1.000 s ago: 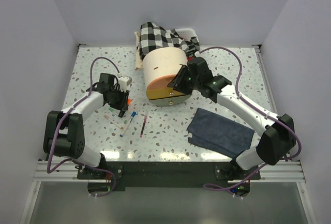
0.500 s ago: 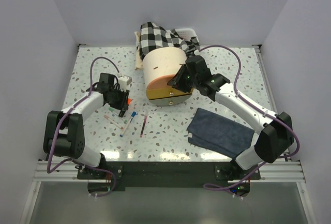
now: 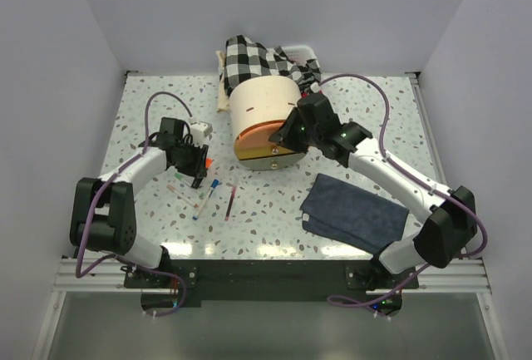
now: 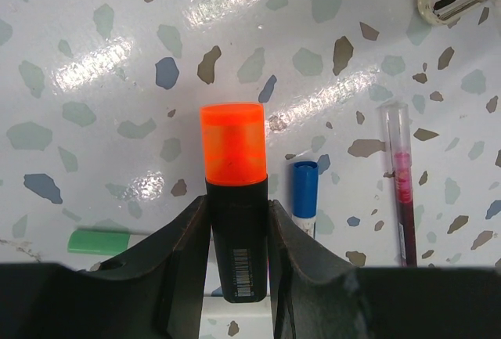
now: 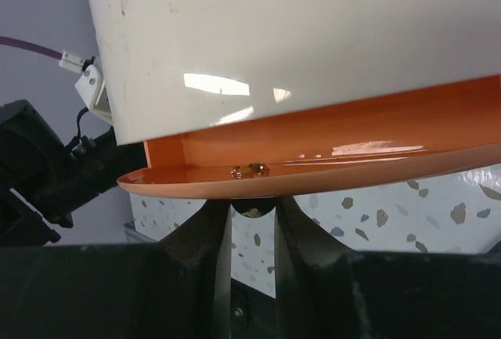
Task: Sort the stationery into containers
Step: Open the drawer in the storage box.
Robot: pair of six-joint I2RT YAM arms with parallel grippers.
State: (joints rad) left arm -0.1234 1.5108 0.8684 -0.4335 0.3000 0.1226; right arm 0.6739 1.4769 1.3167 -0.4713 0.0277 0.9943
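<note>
A: Where is the marker?

B: The orange-capped marker (image 4: 234, 198) is clamped between the fingers of the left gripper (image 4: 237, 233), cap pointing away from the wrist; whether it rests on the speckled table (image 4: 94, 57) or hangs over it, I cannot tell.

A: And around it?

B: The blue-capped tube (image 4: 304, 190) lies just beside it on the right; the dark red pencil (image 4: 401, 198) lies further right; a green bit (image 4: 98, 241) lies to the left.

A: The right hand?

B: The right gripper (image 5: 252, 221) sits under the lip of the orange drawer (image 5: 352, 131); its jaws stand narrow, one on each side of the small knob (image 5: 252, 207); whether they pinch it, I cannot tell.

A: The drawer itself?

B: It stands a little way out of the cream drum cabinet (image 5: 313, 34), its inner wall showing; in the overhead view a yellow drawer (image 3: 268, 159) sits beneath it.

A: Anything else?

B: A dark blue cloth (image 3: 356, 214) lies near the right arm, apart from the cabinet; the checked fabric (image 3: 258, 59) lies behind the cabinet.
</note>
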